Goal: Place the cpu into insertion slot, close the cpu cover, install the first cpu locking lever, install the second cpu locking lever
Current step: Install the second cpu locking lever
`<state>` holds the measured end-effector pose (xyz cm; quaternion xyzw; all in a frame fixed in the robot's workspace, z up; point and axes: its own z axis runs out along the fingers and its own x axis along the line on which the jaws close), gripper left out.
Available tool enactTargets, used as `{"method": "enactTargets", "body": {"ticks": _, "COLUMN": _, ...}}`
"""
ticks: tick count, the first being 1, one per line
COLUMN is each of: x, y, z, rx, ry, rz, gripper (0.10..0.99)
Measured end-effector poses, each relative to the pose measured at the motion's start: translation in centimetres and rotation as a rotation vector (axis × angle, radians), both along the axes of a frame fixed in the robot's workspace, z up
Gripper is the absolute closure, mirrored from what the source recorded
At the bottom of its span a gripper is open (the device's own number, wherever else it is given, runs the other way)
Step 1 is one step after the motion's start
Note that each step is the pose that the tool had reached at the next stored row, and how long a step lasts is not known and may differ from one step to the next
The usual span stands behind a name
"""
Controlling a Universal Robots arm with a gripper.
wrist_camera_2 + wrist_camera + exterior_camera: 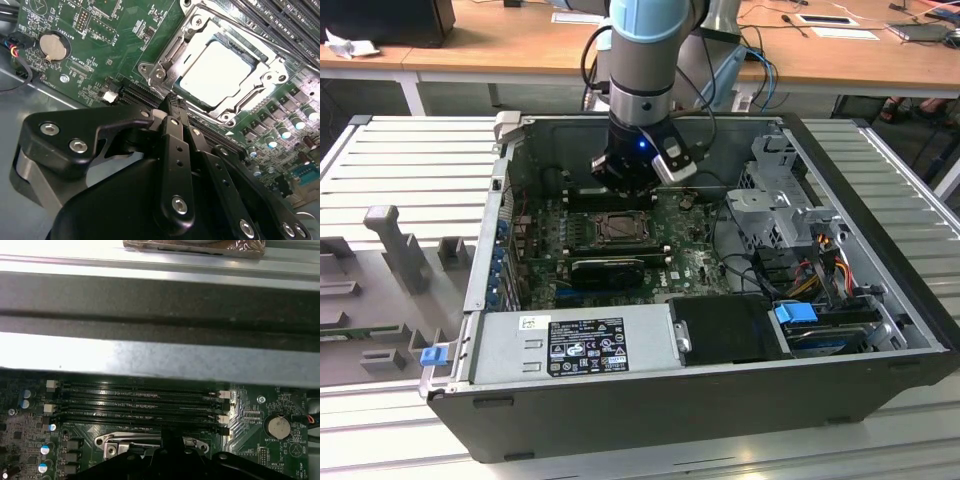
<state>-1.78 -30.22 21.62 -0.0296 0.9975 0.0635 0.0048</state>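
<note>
Second wrist view: cpu (pixel 220 72) apparently seated, just beyond gripper (pixel 176 102).

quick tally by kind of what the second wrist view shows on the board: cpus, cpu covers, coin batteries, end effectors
cpu: 1, seated in the insertion slot
cpu cover: 1, lying over the cpu's edges
coin battery: 1
end effector: 1, tips together by the cover's corner
total: 4

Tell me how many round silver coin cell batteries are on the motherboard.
1. The coin cell battery sits in a black round holder on the motherboard, off to one side of the cpu; it appears in both wrist views. Others may be hidden under the gripper.
</note>
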Motion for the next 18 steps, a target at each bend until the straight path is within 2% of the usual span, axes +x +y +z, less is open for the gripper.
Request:
{"method": "enactTargets", "body": {"ticks": 4, "x": 0.0, "y": -0.43, "z": 0.0, "rx": 0.0, "ry": 0.0, "rz": 0.0, "gripper": 0.98}}
{"method": "enactTargets", "body": {"ticks": 11, "x": 0.0, "y": -0.75, "z": 0.03, "rx": 0.0, "ry": 0.0001, "rz": 0.0, "gripper": 0.98}}
{"method": "enactTargets", "body": {"ticks": 15, "x": 0.0, "y": -0.75, "z": 1.33, "rx": 0.0, "ry": 0.0, "rz": 0.0, "gripper": 0.98}}
{"method": "enactTargets", "body": {"ticks": 18, "x": 0.0, "y": -0.81, "z": 1.51, "rx": 0.0, "ry": 0.0, "rz": 0.0, "gripper": 0.98}}
